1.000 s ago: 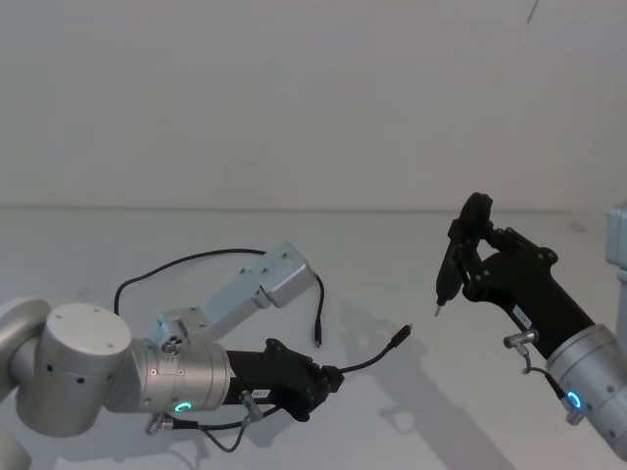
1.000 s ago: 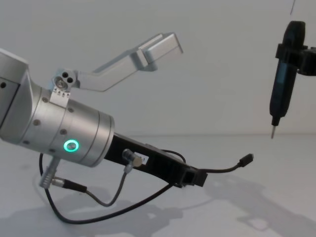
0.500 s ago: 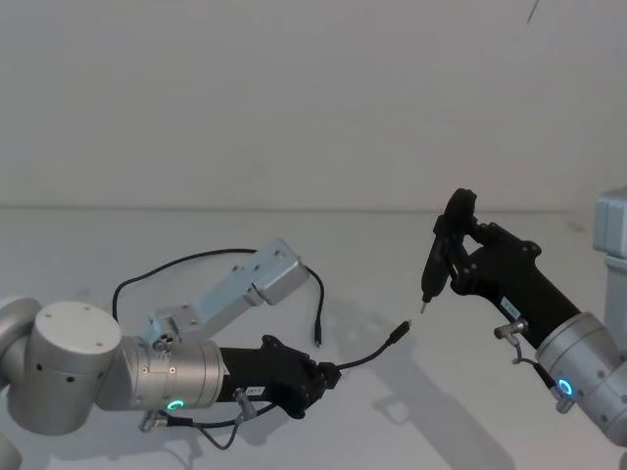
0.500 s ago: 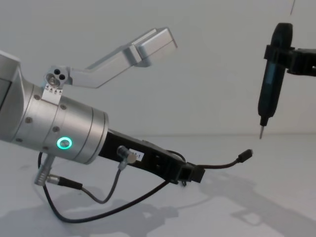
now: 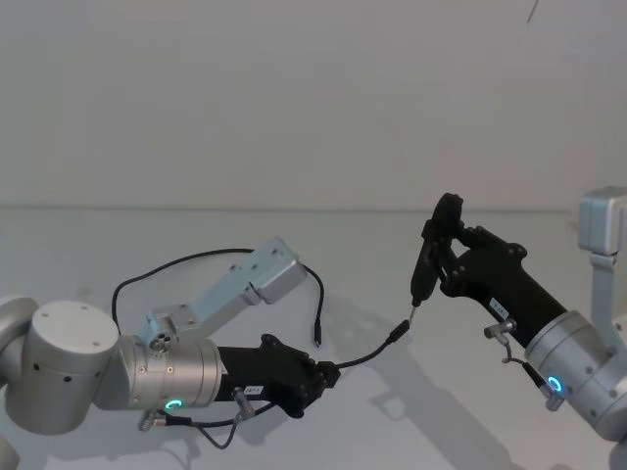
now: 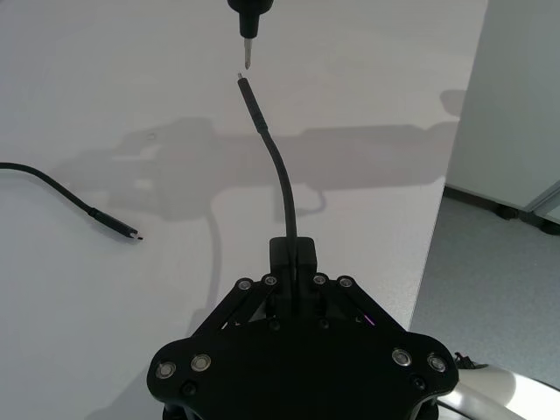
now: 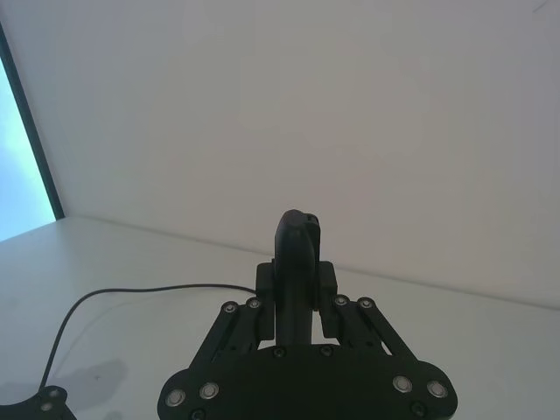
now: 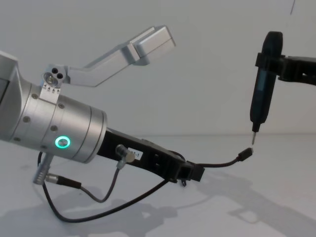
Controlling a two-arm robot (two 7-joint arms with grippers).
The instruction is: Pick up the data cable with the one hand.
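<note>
Cable (image 5: 367,353) is already off the table: the left gripper (image 5: 328,376) pinches it near one end, so that plug (image 8: 246,153) sticks out in the air while the far plug (image 6: 131,234) lies on the table (image 5: 118,245). Over the last second the right gripper (image 5: 443,266), clamped on a pen tool (image 8: 260,91), has come down and leftward until its tip (image 8: 254,137) hangs just above the raised plug. Picking up looks done.

Thin black data cable (image 5: 364,356) clamped in left gripper (image 5: 331,372), free plug raised, rest trailing on table.
</note>
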